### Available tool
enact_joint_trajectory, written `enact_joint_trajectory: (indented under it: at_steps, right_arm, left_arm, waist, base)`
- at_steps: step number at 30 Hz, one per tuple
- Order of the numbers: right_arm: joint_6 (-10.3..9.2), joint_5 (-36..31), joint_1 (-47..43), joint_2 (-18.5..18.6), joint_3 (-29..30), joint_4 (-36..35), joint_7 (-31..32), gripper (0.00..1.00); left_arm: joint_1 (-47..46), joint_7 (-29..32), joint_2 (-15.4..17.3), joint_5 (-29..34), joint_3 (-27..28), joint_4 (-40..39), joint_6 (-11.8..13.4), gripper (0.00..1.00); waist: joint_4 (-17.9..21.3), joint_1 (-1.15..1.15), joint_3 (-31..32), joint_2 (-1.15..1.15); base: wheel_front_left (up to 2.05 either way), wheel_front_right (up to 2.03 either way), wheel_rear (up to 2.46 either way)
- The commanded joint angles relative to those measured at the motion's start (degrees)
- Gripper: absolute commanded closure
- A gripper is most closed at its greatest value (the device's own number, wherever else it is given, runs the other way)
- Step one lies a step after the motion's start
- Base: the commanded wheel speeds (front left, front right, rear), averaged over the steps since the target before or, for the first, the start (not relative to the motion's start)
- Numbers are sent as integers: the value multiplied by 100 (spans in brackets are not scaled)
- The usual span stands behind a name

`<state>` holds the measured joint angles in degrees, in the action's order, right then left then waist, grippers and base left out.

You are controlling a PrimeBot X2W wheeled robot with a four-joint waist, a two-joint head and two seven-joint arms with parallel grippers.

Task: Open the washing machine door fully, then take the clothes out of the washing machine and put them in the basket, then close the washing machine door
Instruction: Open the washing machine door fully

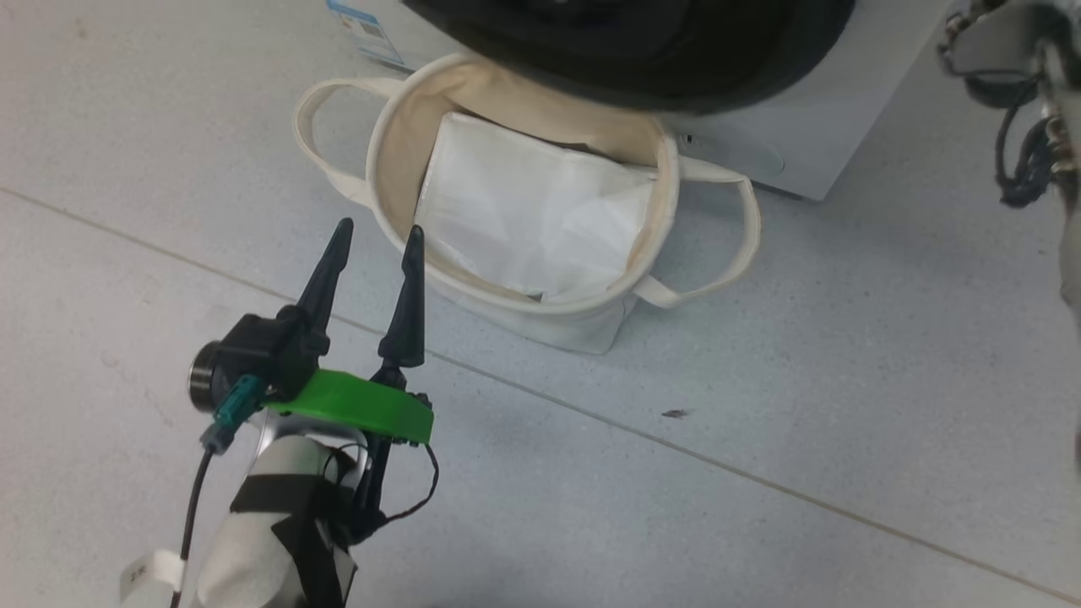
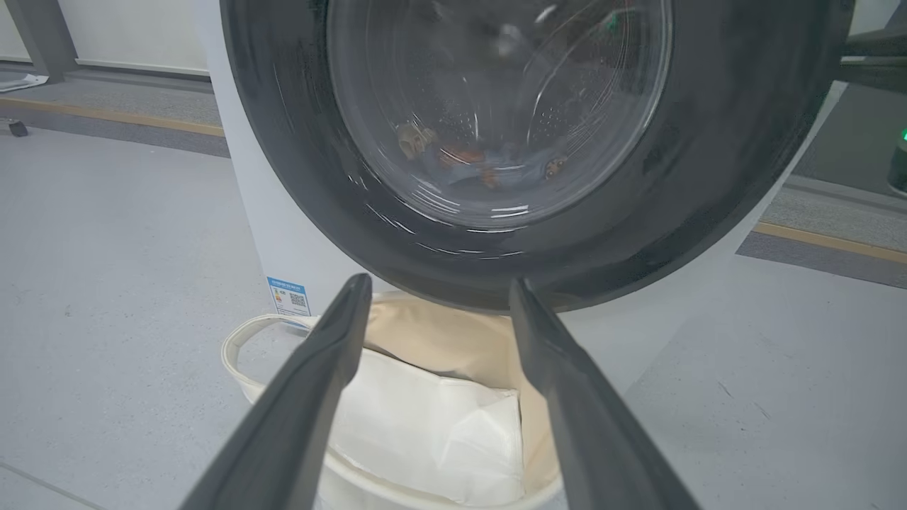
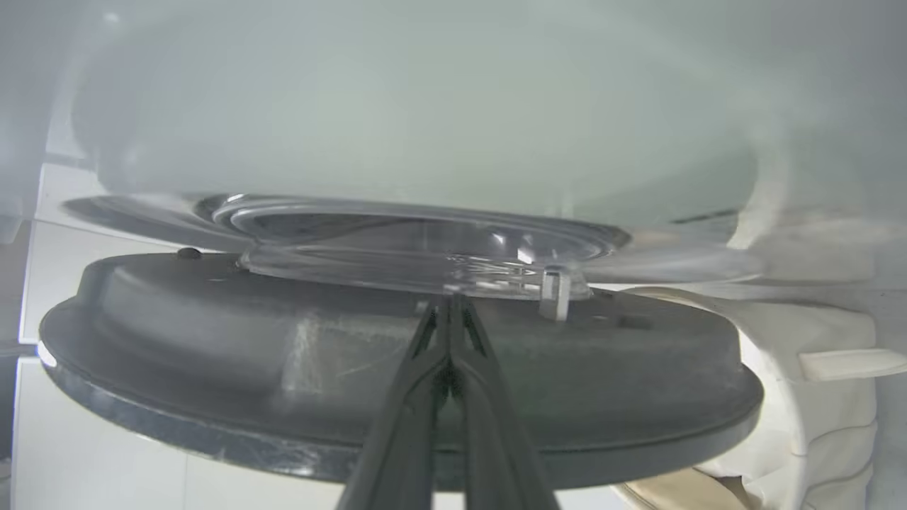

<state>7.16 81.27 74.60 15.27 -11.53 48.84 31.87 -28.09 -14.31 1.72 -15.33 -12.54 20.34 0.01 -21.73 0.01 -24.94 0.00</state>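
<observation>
grey floor tiles [image 1: 591, 507] lie under our left gripper [image 1: 377, 230], its fingers spread, just before the basket [image 1: 388, 169]. a white sheet [image 1: 532, 219] lies inside. behind, the washing machine door [image 2: 708, 177] hangs over the basket's far rim. the clothes [image 2: 489, 166] show through its glass, inside the washing machine [image 2: 283, 234]. our right gripper [image 3: 450, 304], fingers pressed together, seems to touch the door's inner side.

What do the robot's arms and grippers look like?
The left gripper has two long black fingers tapering to points, on a black body with a round silvery cap. A bright green plate sits under it, and a teal plug carries a black cable. The forearm is pale with black tape. The right gripper has the same dark slim fingers; black cables hang on its arm.
</observation>
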Motion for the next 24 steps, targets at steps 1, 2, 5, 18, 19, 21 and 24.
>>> enact_joint_trajectory:
  at_steps: [1,2,5,18,19,21,24]
  right_arm:
    - [33,110,-177,-313,-224,-460,284,100]
    - [33,134,-297,-302,-267,-578,353,100]
    - [33,313,-685,-334,-355,-906,620,100]
    - [33,618,-1844,-870,-862,-1811,985,100]
    - [33,643,-1906,-924,-901,-1836,979,100]
    - [33,674,-2006,-1019,-985,-1855,942,100]
    - [33,757,-2111,-1143,-1129,-1786,857,100]
  left_arm:
    - [-9,-69,116,7,190,-150,21,0]
    - [14,-69,116,15,203,-132,12,0]
    - [93,-69,116,51,256,-61,-19,0]
    - [399,-69,116,108,331,216,-156,0]
    - [421,-69,116,109,325,232,-158,0]
    - [461,-69,116,107,313,261,-157,0]
    - [521,-69,116,105,316,288,-148,0]
  waist:
    - [24,-1,99,0]
    - [33,-1,141,0]
    - [76,-1,305,0]
    - [43,-1,987,0]
    - [11,-1,1028,0]
    - [-55,-1,1102,0]
    - [-152,-1,1175,0]
  base:
    - [0,0,0]
    - [0,0,0]
    - [0,0,0]
    - [0,0,0]
    - [0,0,0]
    - [0,0,0]
    - [0,0,0]
